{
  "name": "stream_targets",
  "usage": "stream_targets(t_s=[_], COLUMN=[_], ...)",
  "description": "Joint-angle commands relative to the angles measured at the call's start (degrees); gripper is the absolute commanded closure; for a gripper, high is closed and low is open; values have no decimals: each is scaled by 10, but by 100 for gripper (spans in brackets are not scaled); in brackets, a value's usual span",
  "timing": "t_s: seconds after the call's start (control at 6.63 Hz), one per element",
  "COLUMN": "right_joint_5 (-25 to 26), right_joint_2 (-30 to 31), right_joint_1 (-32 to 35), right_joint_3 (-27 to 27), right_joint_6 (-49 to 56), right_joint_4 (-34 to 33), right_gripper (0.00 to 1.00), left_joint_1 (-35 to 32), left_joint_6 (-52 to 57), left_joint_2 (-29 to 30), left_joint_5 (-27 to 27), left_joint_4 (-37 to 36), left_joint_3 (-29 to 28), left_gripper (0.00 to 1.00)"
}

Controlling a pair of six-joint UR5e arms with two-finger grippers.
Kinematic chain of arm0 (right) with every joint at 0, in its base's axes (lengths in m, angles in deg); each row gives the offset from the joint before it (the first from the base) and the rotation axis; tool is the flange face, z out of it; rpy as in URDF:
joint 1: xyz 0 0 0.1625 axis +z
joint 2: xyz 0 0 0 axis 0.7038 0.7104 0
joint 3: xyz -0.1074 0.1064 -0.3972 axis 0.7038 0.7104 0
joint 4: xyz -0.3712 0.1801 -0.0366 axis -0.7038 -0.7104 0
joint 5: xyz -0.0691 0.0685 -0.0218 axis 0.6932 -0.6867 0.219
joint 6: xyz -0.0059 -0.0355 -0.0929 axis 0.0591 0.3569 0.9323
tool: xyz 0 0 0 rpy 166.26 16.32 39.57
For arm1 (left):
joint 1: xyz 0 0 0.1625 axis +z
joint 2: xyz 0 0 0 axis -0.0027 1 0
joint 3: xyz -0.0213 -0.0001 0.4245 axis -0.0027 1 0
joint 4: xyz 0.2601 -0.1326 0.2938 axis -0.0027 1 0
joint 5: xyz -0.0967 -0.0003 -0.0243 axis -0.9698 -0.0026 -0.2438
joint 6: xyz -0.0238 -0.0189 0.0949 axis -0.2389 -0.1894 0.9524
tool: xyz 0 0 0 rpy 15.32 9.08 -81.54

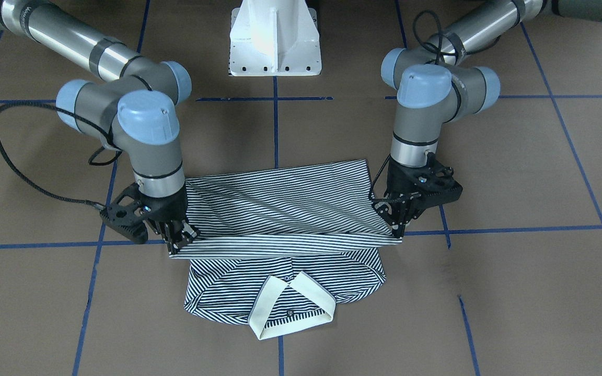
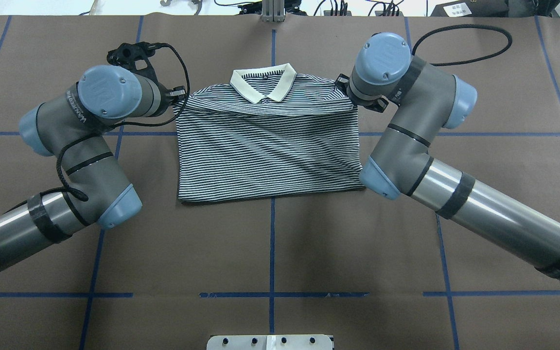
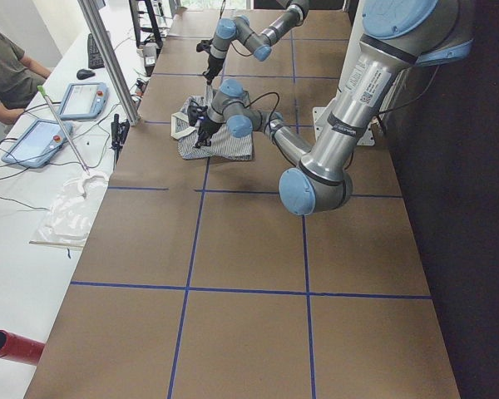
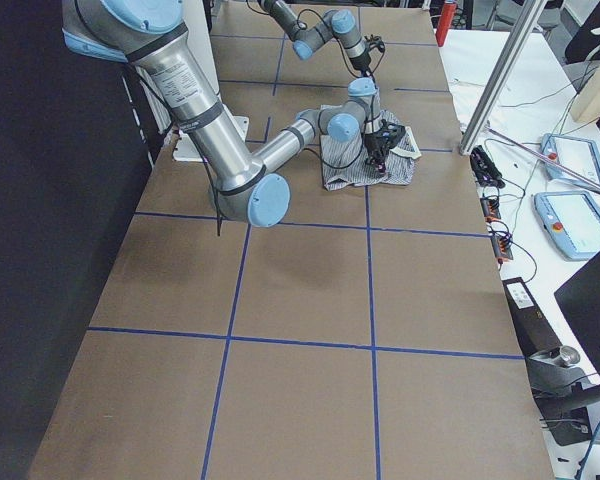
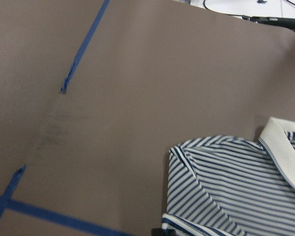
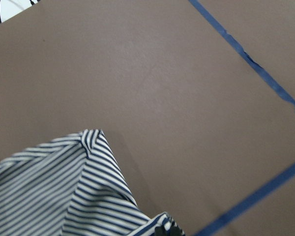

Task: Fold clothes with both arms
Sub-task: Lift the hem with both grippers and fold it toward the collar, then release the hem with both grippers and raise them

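Note:
The striped polo shirt (image 1: 280, 209) lies on the brown table, its lower half folded up towards the cream collar (image 1: 290, 305). My left gripper (image 1: 397, 230) is shut on one corner of the folded-over hem, on that view's right. My right gripper (image 1: 178, 243) is shut on the other corner. The hem is stretched taut between them, just short of the collar. In the overhead view the shirt (image 2: 265, 150) lies between the left gripper (image 2: 180, 95) and the right gripper (image 2: 345, 92). The wrist views show striped cloth (image 5: 236, 187) (image 6: 64, 187) at their lower edges.
The white pedestal base (image 1: 275, 39) stands behind the shirt on the robot's side. Blue tape lines (image 2: 272, 243) cross the table. An operator (image 3: 4, 66) sits at a side bench with tablets (image 3: 37, 141). A metal post (image 4: 500, 75) rises at the table's far edge.

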Motion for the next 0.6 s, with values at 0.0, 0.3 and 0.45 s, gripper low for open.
stream_targets(t_s=[0.0,0.3,0.45], right_joint_5=[-3,-4,-4], right_joint_2=[-54,-85,-85], right_joint_1=[10,11,12], right_joint_3=[129,172,175], right_joint_6=[9,9,9], right_joint_4=[70,72,75], right_gripper=[100,100,100], left_joint_1=[-4,-4,-4], left_joint_6=[2,1,23], left_joint_2=[21,25,26], left_joint_5=[2,16,17], left_joint_4=[47,72,91], left_joint_3=[-65,-98,-113], left_gripper=[100,100,96])
